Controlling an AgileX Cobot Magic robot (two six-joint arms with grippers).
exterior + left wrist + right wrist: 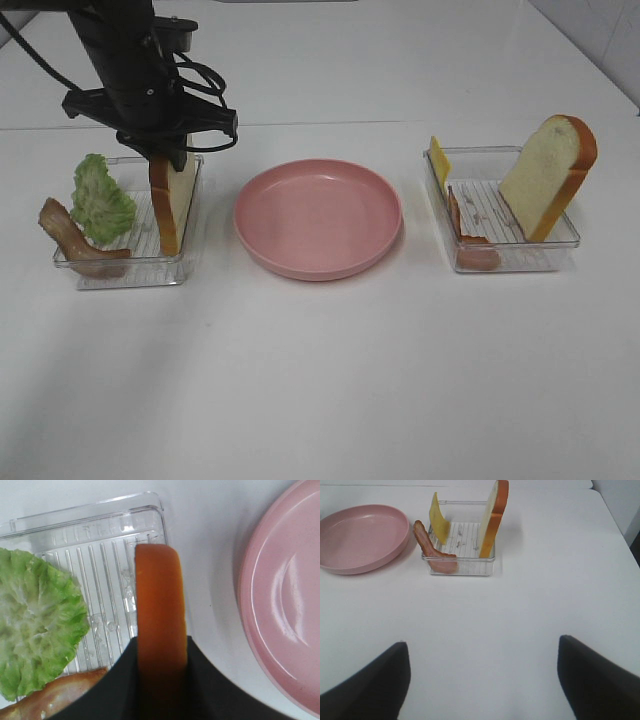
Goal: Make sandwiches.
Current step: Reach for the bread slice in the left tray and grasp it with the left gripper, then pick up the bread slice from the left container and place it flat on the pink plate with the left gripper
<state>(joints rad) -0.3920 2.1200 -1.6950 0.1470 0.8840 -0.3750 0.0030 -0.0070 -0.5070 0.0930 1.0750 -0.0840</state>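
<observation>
Left gripper [168, 152], from high up, sits on the top edge of the upright bread slice [175, 205] in the left tray [120, 272], beside lettuce [100, 200]; the pink plate [318, 255] lies just beside that tray. Left wrist view: its black fingers [215, 690] clamp the slice's orange crust from both sides. Right wrist view: right gripper [481, 645] spread wide over the table [480, 595], holding nothing. Judged step: picking up the first slice; next, lift it clear and lay it flat on the plate.

High camera overlooks whole counter [320, 400]; left wrist looks straight down, close; right wrist low, distant. All share plate [318, 215].
</observation>
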